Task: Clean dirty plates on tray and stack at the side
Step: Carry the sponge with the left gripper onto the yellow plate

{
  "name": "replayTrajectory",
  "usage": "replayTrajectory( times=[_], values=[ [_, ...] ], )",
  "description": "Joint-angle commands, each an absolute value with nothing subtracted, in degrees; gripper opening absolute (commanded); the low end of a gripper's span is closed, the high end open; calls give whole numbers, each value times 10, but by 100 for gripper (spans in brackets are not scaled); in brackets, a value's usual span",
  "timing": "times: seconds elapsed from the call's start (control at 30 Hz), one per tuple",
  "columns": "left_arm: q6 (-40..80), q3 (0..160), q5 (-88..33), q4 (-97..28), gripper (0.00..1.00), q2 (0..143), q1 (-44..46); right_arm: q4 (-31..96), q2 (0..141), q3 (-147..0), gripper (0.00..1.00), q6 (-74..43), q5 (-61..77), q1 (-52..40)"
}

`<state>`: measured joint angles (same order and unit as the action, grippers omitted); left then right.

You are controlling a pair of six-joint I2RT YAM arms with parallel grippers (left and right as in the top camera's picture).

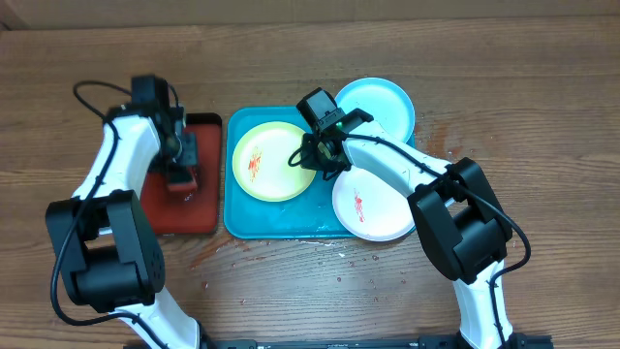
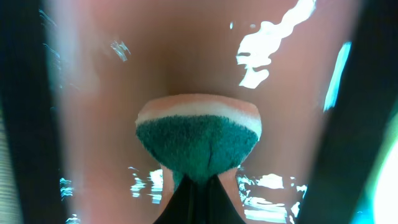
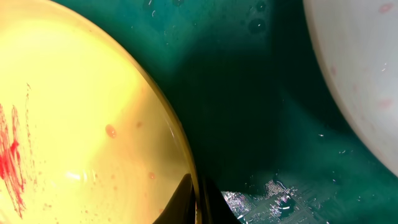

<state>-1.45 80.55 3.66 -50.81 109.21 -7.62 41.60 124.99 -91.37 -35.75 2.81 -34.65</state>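
On the blue tray [image 1: 281, 221], your right pincer [image 1: 325, 155] nips the rim of the smeared lime-green plate [image 1: 269, 160], with the cyan plate [image 1: 383, 102] and white plate [image 1: 376, 206] to its right. Your left pincer [image 1: 182, 160] clamps a sponge [image 2: 199, 137] over the red tray [image 1: 184, 211].

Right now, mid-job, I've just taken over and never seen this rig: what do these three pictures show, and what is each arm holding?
Two robot arms stand at a wooden table, each ending in a two-finger gripper. The wide picture looks straight down from above. The other two come from a camera on each wrist, looking along its own fingers. On the table lie a blue tray and, beside it, a red tray. The lime-green plate, smeared red, lies in the blue tray. The white plate, also smeared, overlaps its edge on the right arm's side, and the cyan plate sits at the far corner on that side. The left gripper pinches a sponge over the red tray. The right gripper appears closed on the lime-green plate's rim.
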Motion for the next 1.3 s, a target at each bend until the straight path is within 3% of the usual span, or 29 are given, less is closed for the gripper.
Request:
replayTrajectory(
  times=[0.0, 0.33, 0.77, 0.97, 1.27],
  values=[
    [-12, 907, 25, -550, 4, 1086, -74, 416, 1245, -901, 4, -356, 16, -350],
    [-36, 957, -138, -605, 4, 1088, -4, 416, 1245, -901, 4, -356, 44, -347],
    [100, 811, 3, -481, 4, 1093, 94, 422, 1245, -901, 4, -326, 134, -339],
    [103, 772, 62, -433, 4, 1094, 95, 425, 1245, -900, 4, -326, 136, -338],
    [90, 729, 44, -375, 4, 1094, 108, 425, 1245, -900, 4, -326, 130, -338]
  ],
)
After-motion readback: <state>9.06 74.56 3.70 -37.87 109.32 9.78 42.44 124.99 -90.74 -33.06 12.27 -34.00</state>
